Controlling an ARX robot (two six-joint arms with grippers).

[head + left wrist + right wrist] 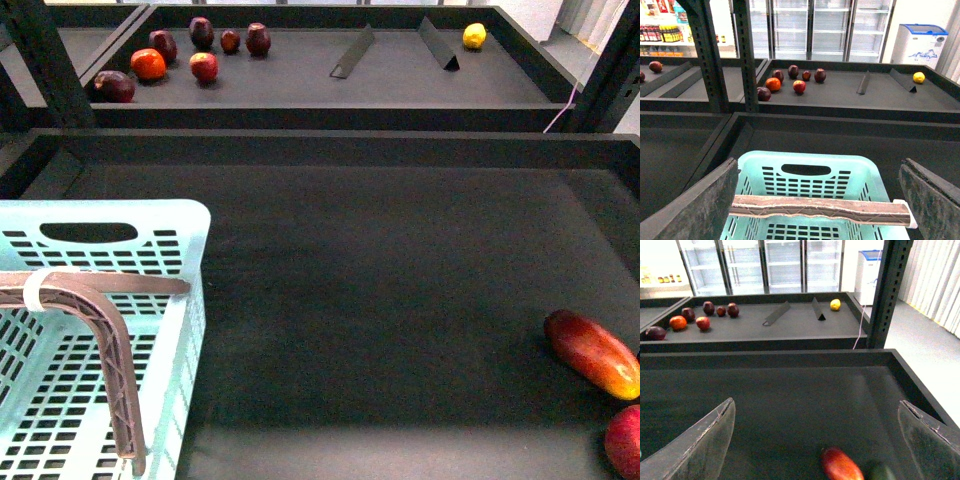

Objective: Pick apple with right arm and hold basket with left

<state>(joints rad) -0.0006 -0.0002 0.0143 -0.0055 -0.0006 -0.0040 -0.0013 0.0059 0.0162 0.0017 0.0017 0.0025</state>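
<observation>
In near tray (380,300): one basket (100,215), one apple (625,442), one elongated fruit (592,353); left pincer (817,202), right pincer (816,440) wide open, empty.

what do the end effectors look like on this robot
The left end effector and right end effector look alike: two broad, flat, wedge-shaped dark grey fingers with rough, speckled faces and paler edges. No cables or markings show, and the arms are out of view.

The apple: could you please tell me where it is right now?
In the front view, the apple sits at the bottom-right corner, partly cut off, just nearer than the elongated red-orange fruit.
</observation>
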